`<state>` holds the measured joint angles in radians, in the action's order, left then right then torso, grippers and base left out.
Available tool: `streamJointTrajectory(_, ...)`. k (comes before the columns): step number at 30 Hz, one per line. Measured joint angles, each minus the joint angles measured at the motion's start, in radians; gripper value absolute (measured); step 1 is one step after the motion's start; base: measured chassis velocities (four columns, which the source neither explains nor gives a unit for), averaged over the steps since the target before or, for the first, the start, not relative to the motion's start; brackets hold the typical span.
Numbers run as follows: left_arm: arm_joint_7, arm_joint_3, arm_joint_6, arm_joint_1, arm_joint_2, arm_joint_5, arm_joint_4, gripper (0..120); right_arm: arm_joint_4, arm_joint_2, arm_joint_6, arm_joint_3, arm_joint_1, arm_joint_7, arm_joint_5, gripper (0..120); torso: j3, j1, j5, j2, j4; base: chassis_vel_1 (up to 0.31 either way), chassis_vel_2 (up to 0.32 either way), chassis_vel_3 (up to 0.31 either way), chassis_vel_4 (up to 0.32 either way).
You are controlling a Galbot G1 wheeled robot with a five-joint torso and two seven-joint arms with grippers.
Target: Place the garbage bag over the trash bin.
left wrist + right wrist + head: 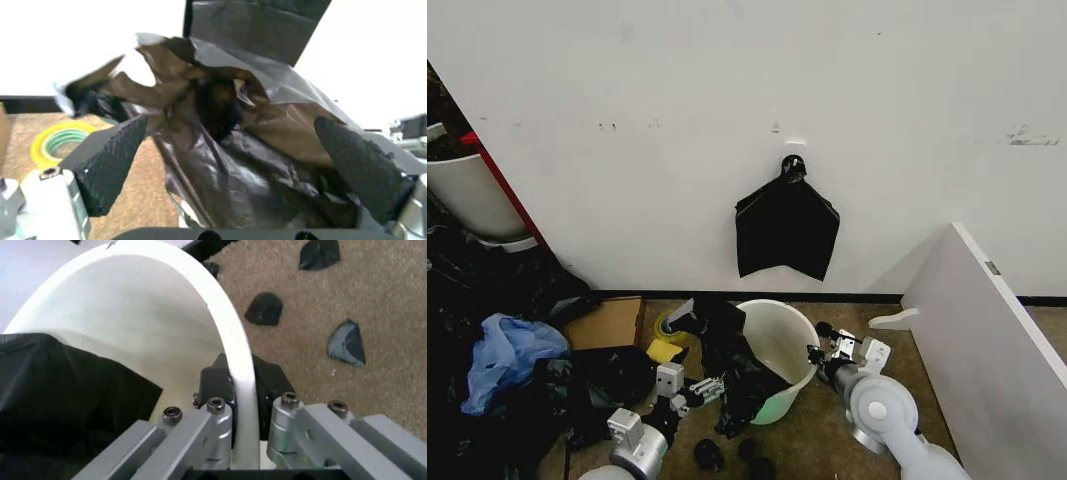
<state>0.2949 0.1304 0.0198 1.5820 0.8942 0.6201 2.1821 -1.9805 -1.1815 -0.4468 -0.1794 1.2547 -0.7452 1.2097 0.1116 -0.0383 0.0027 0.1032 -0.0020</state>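
Floor clutter surrounds the trash bin [779, 357] in the head view, where it stands tilted below a flat black pack [785, 230] hung on the wall; the garbage bag [732, 372] drapes over its left rim, partly inside and partly down the outer wall. The left gripper [695, 392] sits just beside the bag, the right gripper [825, 357] at the bin's right rim. From the left wrist, the spread fingers [110, 162] flank crinkled bag film without pinching it, likely lining up a grasp. From the right wrist, the jaws are clamped across the bin's rim [241, 385], apparently steadying the bin while the bag is worked on.
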Motion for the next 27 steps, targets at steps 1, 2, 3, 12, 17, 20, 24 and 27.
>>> streamJointTrajectory(1,0.007,0.0,0.006,-0.001,0.001,0.002,0.003,99,0.002,-0.001,0.0,0.0,0.0,0.0,-0.002,3,0.0,0.0,0.0,0.0,0.0,0.0,0.0,0.0,0.0)
streamJointTrajectory(2,0.033,-0.001,0.037,-0.005,0.002,0.02,0.016,100,0.008,-0.007,0.0,0.0,0.002,-0.001,-0.007,3,0.0,0.0,0.0,0.0,-0.0001,0.0,0.0,0.0,0.0)
streamJointTrajectory(3,0.033,-0.001,0.037,-0.005,0.002,0.02,0.016,100,0.008,-0.007,0.0,0.0,0.002,-0.001,-0.007,3,0.0,0.0,0.0,0.0,-0.0001,0.0,0.0,0.0,0.0)
streamJointTrajectory(12,0.085,-0.001,0.149,-0.007,0.001,0.079,0.066,100,-0.025,0.019,-0.03,-0.004,0.046,0.048,-0.057,29,0.0,0.0,0.0002,0.0,0.0,0.0,0.0,0.0,0.0)
streamJointTrajectory(17,0.132,-0.014,0.215,-0.027,0.016,0.095,0.087,100,-0.082,0.054,-0.065,-0.012,0.088,0.096,-0.088,49,0.0,0.0,0.0002,0.0,0.0,0.0,0.0,0.0,0.0)
streamJointTrajectory(20,0.167,-0.022,0.244,-0.049,0.029,0.112,0.068,100,-0.114,0.067,-0.08,-0.019,0.109,0.098,-0.088,61,0.0,0.0,0.0,0.0,-0.0001,0.0,0.0,0.0,0.0)
streamJointTrajectory(24,0.194,-0.027,0.261,-0.067,0.038,0.14,0.044,100,-0.137,0.079,-0.091,-0.023,0.126,0.098,-0.088,70,0.0,0.0,0.0001,0.0,-0.0001,0.0,0.0,0.0,0.0)
streamJointTrajectory(27,0.218,-0.039,0.263,-0.086,0.062,0.171,0.007,100,-0.158,0.092,-0.099,-0.025,0.137,0.098,-0.088,84,0.0,0.0,0.0002,0.0,0.0,0.0,0.0,0.0,0.0)
